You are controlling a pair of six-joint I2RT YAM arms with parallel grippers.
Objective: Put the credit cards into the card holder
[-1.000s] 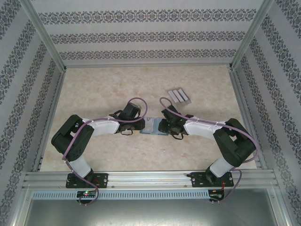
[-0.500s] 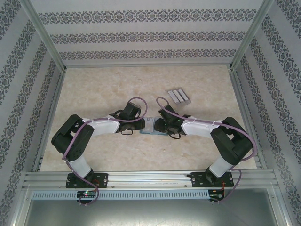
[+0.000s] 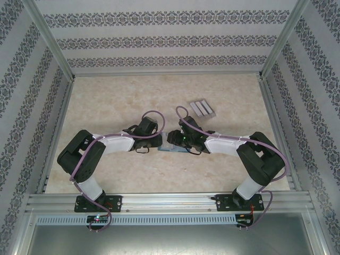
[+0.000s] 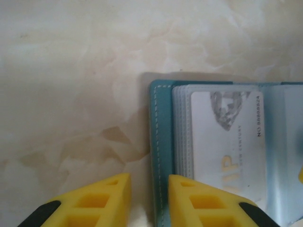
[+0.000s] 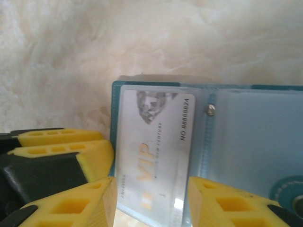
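Lying open and flat on the pale table (image 3: 117, 101), the teal card holder (image 4: 161, 142) is found in the middle of the top view. It is tucked between the two arm tips, so little of it is seen from above. In the left wrist view it is seen in the right half of the frame, with clear pockets stacked inside it.

A white card (image 5: 151, 151) with gold letters and a grey picture is seen on the holder's left side. In the right wrist view this card is tilted a little, and its bottom end is seen at the bottom of the frame. How far it is inside a pocket cannot be told.

The left gripper (image 4: 149, 187) is seen at the bottom of the left wrist view. Its yellow fingers (image 4: 99, 203) are set a narrow gap apart, and the holder's left edge is lined up with that gap. Whether the edge is pinched cannot be told. In the right wrist view these fingers are seen at the left of the frame, just beside the holder's left edge.

The right gripper (image 5: 151, 184) is seen at the bottom of the right wrist view. Its fingers are spread wide, and the white card is seen in the gap between them.

Three grey cards (image 3: 203, 109) are laid side by side on the table. In the top view they are up and to the right of the grippers, well apart from the holder.
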